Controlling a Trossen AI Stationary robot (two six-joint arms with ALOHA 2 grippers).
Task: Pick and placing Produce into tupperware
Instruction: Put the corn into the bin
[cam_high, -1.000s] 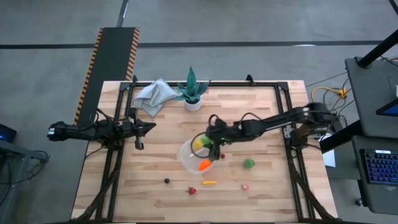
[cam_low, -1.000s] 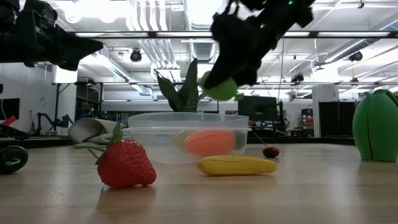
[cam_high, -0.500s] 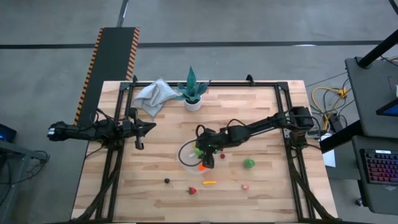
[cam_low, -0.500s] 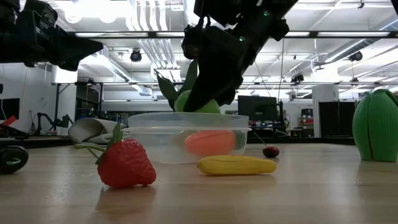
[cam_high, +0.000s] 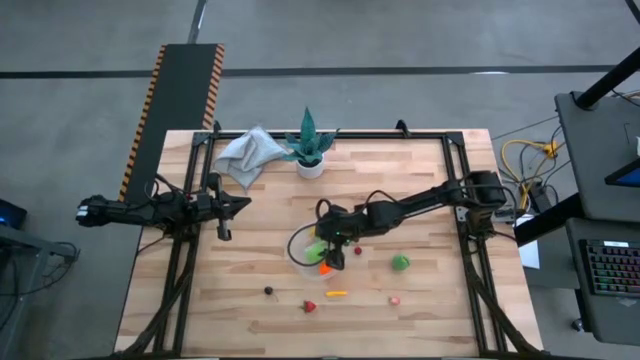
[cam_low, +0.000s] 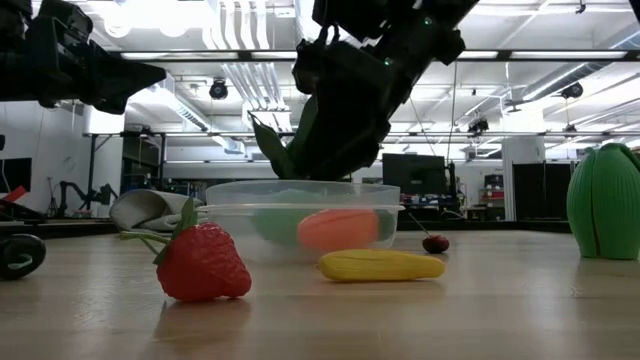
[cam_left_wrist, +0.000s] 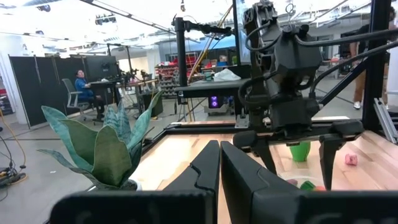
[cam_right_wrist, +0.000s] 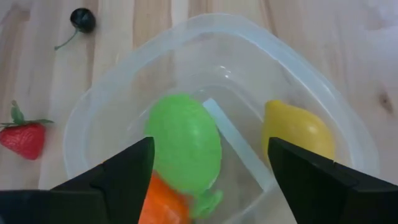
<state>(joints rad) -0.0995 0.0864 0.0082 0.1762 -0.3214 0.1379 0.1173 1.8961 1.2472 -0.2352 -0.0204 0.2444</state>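
The round clear tupperware (cam_high: 294, 252) sits mid-table. In the right wrist view it (cam_right_wrist: 124, 81) holds a green piece (cam_right_wrist: 183, 146), a yellow lemon (cam_right_wrist: 298, 130) and an orange piece (cam_right_wrist: 166, 205), all lying on its floor. My right gripper (cam_high: 328, 250) hangs open just above it, its fingers (cam_right_wrist: 124, 174) on either side of the green piece and clear of it. My left gripper (cam_high: 245, 203) waits shut in the air near the table's left edge. In the low view the green (cam_low: 275, 215) and orange (cam_low: 335, 228) pieces show through the wall.
Loose produce lies near the table's near edge: a strawberry (cam_high: 309, 306), a cherry (cam_high: 268, 291), a yellow piece (cam_high: 337, 294), a pink bit (cam_high: 394, 299) and a green ribbed piece (cam_high: 400, 262). A teal plant in a white pot (cam_high: 309, 150) and a grey cloth (cam_high: 245, 152) sit at the far edge.
My right gripper moved toward the table's left and down over the tupperware, carrying the green piece. In the last half second the green piece left its fingers and fell into the tupperware, where it now lies beside the orange piece.
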